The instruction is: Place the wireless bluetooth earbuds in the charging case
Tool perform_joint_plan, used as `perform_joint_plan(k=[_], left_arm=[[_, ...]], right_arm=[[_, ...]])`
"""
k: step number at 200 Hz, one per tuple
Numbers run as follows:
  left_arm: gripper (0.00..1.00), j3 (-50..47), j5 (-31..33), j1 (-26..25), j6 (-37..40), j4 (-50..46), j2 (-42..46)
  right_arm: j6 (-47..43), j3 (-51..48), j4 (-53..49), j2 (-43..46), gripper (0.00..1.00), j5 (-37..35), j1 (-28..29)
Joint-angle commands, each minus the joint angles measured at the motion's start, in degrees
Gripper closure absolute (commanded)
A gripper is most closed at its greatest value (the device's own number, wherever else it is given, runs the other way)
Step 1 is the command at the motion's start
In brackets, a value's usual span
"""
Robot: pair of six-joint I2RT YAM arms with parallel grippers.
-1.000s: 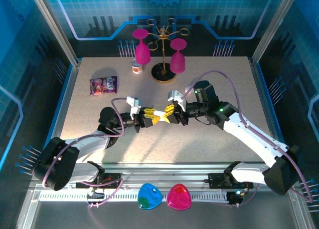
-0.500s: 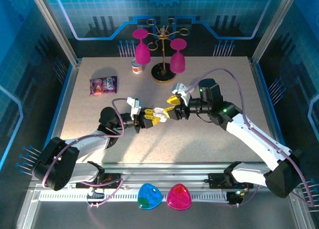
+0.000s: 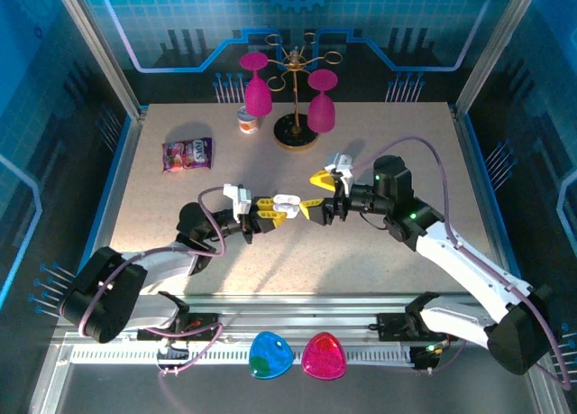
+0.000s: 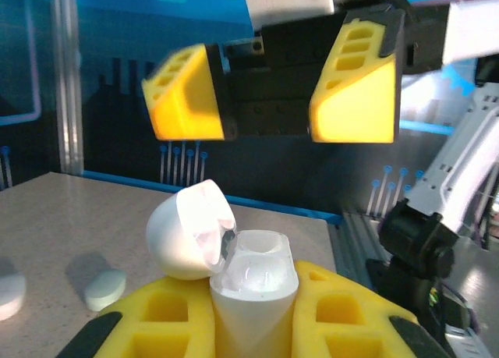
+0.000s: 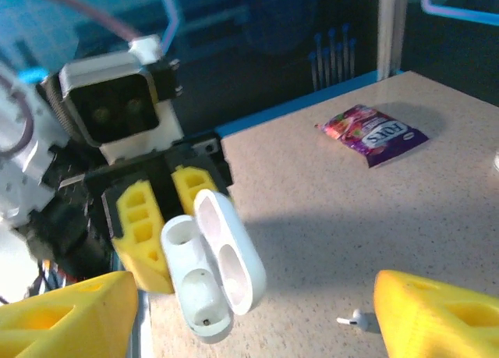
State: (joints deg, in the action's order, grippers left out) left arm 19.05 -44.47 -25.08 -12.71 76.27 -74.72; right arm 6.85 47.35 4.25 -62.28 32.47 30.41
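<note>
The white charging case is held above the middle of the table, my left gripper shut on its base. Seen from the left wrist, the case body stands between my yellow fingers with its lid swung open to the left. Facing it, a short gap away, my right gripper is open and empty. From the right wrist, the open case shows two empty wells. One small white earbud lies on the table beside my right finger.
A purple snack packet lies at the back left. A gold rack with pink glasses and a small cup stand at the back. Two pale pebble-like pieces rest on the table to the left of the case.
My right gripper has opened and drawn back to the right, away from the case. The case's lid now stands open. The left arm kept its grip and shifted slightly.
</note>
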Motion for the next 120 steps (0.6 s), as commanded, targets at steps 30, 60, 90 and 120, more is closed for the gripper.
perform_joint_plan(k=[30, 60, 90, 120], left_arm=[[1.00, -3.8, 9.6, 2.2, 4.3, 3.9, 7.1], [0.99, -3.7, 9.2, 2.3, 5.0, 0.2, 11.1], [1.00, -3.6, 8.9, 2.3, 5.7, -3.0, 14.2], [1.00, -3.8, 8.8, 2.2, 5.8, -3.2, 15.0]], right_arm=[[21.0, -7.6, 16.7, -7.9, 0.25, -12.1, -2.6], [22.4, -2.5, 10.7, -19.5, 0.25, -16.9, 1.0], [25.2, 8.6, -3.1, -32.1, 0.29, -21.5, 4.8], [27.3, 17.2, -9.7, -41.9, 0.37, -25.1, 7.8]])
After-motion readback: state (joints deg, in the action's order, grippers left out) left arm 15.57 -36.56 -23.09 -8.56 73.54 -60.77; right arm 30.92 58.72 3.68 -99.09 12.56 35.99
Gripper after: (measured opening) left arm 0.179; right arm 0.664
